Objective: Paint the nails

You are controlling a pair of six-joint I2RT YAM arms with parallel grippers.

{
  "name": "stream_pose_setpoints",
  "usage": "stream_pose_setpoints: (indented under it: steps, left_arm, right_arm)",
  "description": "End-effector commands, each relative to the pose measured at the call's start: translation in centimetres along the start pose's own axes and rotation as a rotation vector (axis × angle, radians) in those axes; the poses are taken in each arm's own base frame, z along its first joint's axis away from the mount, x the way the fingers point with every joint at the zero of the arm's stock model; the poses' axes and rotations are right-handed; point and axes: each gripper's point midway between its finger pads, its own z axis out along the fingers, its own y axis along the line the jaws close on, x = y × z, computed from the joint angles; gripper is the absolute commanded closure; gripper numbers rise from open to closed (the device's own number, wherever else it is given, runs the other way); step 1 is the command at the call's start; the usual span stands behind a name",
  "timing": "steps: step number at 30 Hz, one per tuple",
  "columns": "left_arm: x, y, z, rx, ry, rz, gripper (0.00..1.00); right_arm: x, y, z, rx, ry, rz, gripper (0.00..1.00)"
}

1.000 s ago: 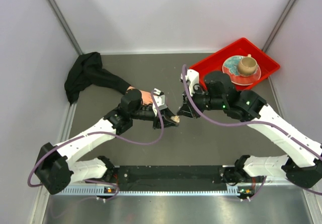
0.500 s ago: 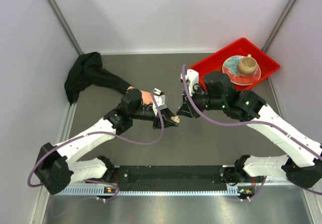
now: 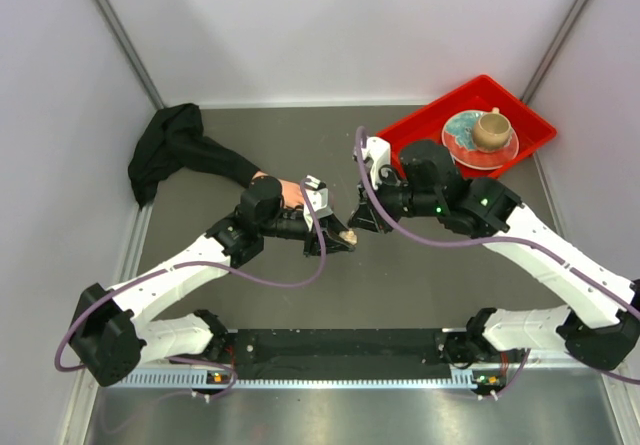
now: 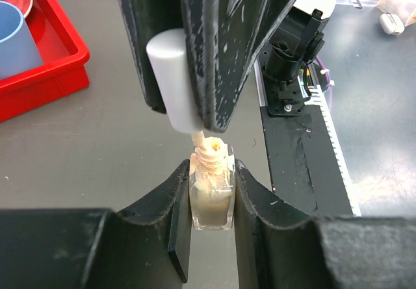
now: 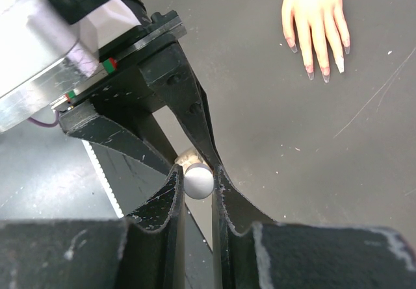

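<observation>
1. Left claw [image 4: 211, 172]: clenched on the polish bottle [image 4: 211, 198], one finger on each flat side; the bottle is tan, with clear glass walls.
2. Right claw [image 5: 197, 175]: clenched on the white cap [image 4: 174, 78]. The cap sits off the bottle's threaded neck, tilted just above it, and its pale stem reaches down to the bottle mouth.
3. Both claws meet tip to tip over the middle of the table [image 3: 400, 275].
4. Mannequin hand [image 5: 316, 16]: pink-beige, lying flat on the table, fingers spread, well apart from the cap in the right wrist view. In the top view the left arm partly covers it.
5. Nails [image 5: 325, 76]: at the fingertips, pointing toward the claws; colour too faint to name.
6. Black sleeve [image 3: 175, 150]: runs from the hand to the far left corner.
7. Red tray [image 3: 500, 85]: far right, holding a plate [image 3: 465, 145] with a tan cup [image 3: 490, 128] on it.
</observation>
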Motion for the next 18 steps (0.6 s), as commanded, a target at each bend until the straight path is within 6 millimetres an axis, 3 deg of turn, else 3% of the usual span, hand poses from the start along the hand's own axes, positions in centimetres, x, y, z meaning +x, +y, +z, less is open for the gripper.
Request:
stream_pose_setpoints:
  steps: [1,18]
  left_arm:
    - [-3.0,-0.6,-0.3,0.017,-0.06,0.09,1.0]
    - [-3.1,-0.1,-0.4,-0.014,-0.057,0.094,1.0]
  right_arm:
    - [-1.5,0.6,0.0,-0.013,-0.05,-0.017,1.0]
    - [-0.6,1.0,-1.0,-0.023,-0.048,-0.014,1.0]
